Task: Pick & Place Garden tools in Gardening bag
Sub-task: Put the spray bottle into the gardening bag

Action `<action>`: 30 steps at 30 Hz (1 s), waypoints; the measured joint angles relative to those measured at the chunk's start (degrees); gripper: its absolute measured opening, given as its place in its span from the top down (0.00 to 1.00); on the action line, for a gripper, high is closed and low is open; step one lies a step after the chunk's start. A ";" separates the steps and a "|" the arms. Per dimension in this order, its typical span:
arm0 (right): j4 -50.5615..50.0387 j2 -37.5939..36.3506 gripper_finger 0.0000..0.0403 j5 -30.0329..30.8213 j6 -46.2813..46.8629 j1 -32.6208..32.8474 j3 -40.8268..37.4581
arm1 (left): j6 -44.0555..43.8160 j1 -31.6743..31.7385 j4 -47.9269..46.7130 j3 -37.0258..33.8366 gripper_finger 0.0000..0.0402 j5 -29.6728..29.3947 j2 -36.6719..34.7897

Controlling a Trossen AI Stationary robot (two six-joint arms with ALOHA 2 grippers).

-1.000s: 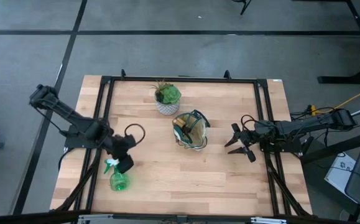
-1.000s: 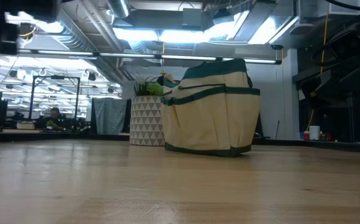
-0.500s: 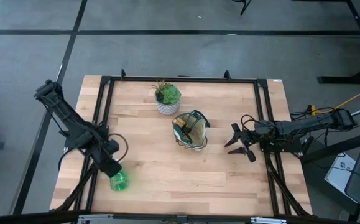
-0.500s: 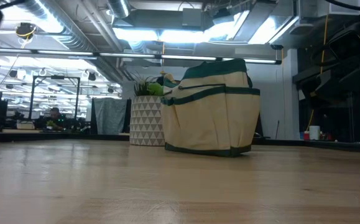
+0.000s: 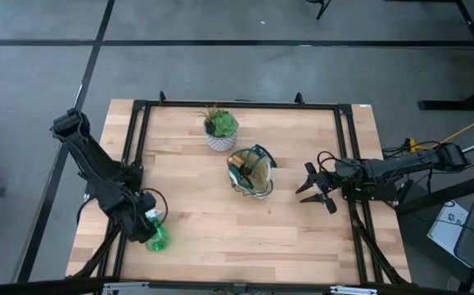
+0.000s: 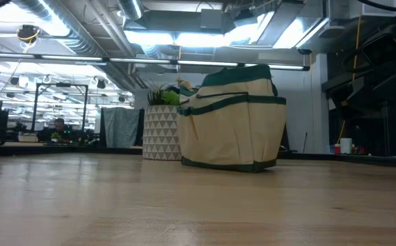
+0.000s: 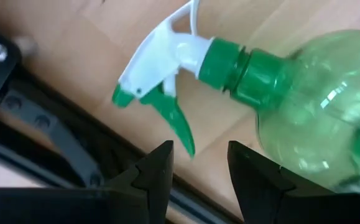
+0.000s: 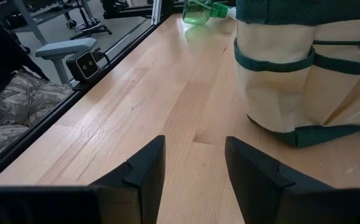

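Observation:
The translucent green spray bottle [image 5: 158, 238] lies on its side near the table's near left corner. Its white and green trigger head [image 7: 161, 68] points toward the left edge. My left gripper [image 5: 142, 226] is open just above the head, and its fingers [image 7: 199, 149] stand on either side of the green trigger without touching it. The tan gardening bag with green trim [image 5: 250, 170] stands upright at mid-table; it also shows in the low view [image 6: 233, 119] and the right wrist view [image 8: 304, 68]. My right gripper [image 5: 310, 190] is open and empty to the bag's right. Trowel, fork and pruner do not show on the table.
A green plant in a white patterned pot [image 5: 220, 129] stands just behind the bag toward the far edge. A black metal frame rail [image 7: 49, 137] runs along the table's left edge, close beside the bottle's head. Bare wood [image 5: 245, 233] lies between the bottle and the bag.
My left arm has swung toward the table's near left corner and come down over the spray bottle's trigger head, which it now covers in the high view. The bottle has stayed where it was. My right gripper has kept still.

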 joint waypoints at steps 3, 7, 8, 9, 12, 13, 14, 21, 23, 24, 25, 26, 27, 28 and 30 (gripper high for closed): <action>0.00 0.00 0.58 -0.02 0.00 -0.02 0.00 | 3.81 1.06 1.84 -0.11 0.63 -1.45 3.51; 0.00 0.00 0.58 -0.13 0.00 0.00 0.01 | 11.11 3.40 6.73 -0.13 0.63 -5.71 8.11; 0.00 0.00 0.58 -0.13 0.00 -0.02 0.01 | 13.22 4.19 8.18 -0.15 0.63 -6.97 9.13; 0.00 0.00 0.58 -0.13 0.00 0.00 0.02 | 15.44 5.02 9.71 -0.15 0.63 -8.30 10.23; -0.01 0.00 0.58 -0.13 0.00 -0.02 0.02 | 21.94 8.08 13.53 -0.14 0.63 -12.00 12.99; 0.00 0.00 0.58 -0.13 0.00 0.00 0.02 | 24.07 9.29 14.74 -0.14 0.63 -13.37 13.89; 0.00 0.00 0.58 -0.13 0.00 -0.01 0.02 | 26.21 10.51 15.84 -0.14 0.63 -14.90 14.60; 0.00 0.00 0.58 -0.13 0.00 0.00 0.02 | 43.28 19.56 24.02 -0.17 0.63 -27.72 16.70; 0.00 0.00 0.58 -0.11 0.00 -0.02 0.02 | 49.08 22.08 26.94 -0.17 0.63 -29.99 16.70; 0.00 0.00 0.58 -0.11 0.00 0.00 0.02 | 51.99 23.29 28.85 -0.17 0.63 -30.83 16.70; 0.00 0.00 0.58 -0.10 0.00 0.00 0.02 | 54.94 24.40 30.59 -0.17 0.63 -31.12 16.70; 0.00 0.00 0.58 -0.09 0.00 0.00 0.02 | 57.99 25.64 32.40 -0.17 0.63 -31.06 16.70; 0.00 0.00 0.58 -0.09 0.00 0.00 0.02 | 61.08 26.80 34.24 -0.17 0.63 -30.91 16.70; 0.00 0.00 0.58 -0.10 0.00 0.00 0.02 | 64.09 27.85 36.09 -0.17 0.63 -30.68 16.70; 0.00 0.00 0.58 -0.09 0.00 0.00 0.02 | 69.39 29.72 39.50 -0.17 0.63 -30.56 16.70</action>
